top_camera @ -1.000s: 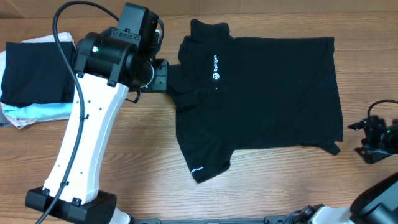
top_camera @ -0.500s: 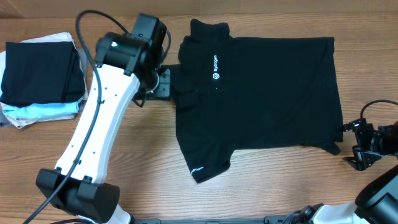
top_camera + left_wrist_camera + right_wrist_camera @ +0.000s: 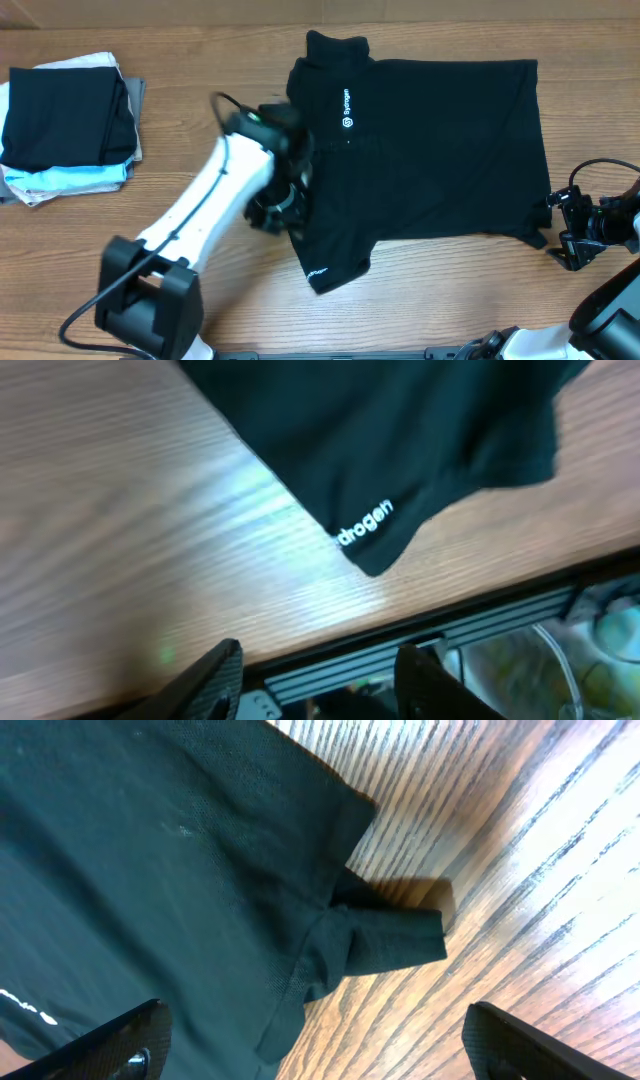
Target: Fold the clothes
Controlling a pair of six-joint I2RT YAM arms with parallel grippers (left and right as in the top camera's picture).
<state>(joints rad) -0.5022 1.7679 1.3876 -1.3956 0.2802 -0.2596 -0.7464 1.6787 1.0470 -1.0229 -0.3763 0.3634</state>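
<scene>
The black T-shirt (image 3: 430,150) lies spread flat on the table, with its white chest logo (image 3: 347,110) at the upper left. The sleeve with white lettering (image 3: 318,272) points to the front. My left gripper (image 3: 282,210) hovers at the shirt's left edge above that sleeve. In the left wrist view its fingers (image 3: 320,685) are open and empty, and the sleeve lettering (image 3: 362,526) lies ahead of them. My right gripper (image 3: 566,228) is open beside the shirt's folded-over lower right corner (image 3: 540,238). The right wrist view shows that corner (image 3: 390,935) ahead of its wide-open jaws (image 3: 320,1050).
A stack of folded garments (image 3: 65,120), black on top with pale blue and white below, sits at the far left. The table's front edge with a metal rail (image 3: 480,630) lies just beyond the lettered sleeve. Bare wood (image 3: 450,290) shows in front of the shirt.
My left arm has swung from the shirt's collar side down toward the front, to the lower sleeve. My right gripper has crept left toward the shirt's corner. The shirt has not moved.
</scene>
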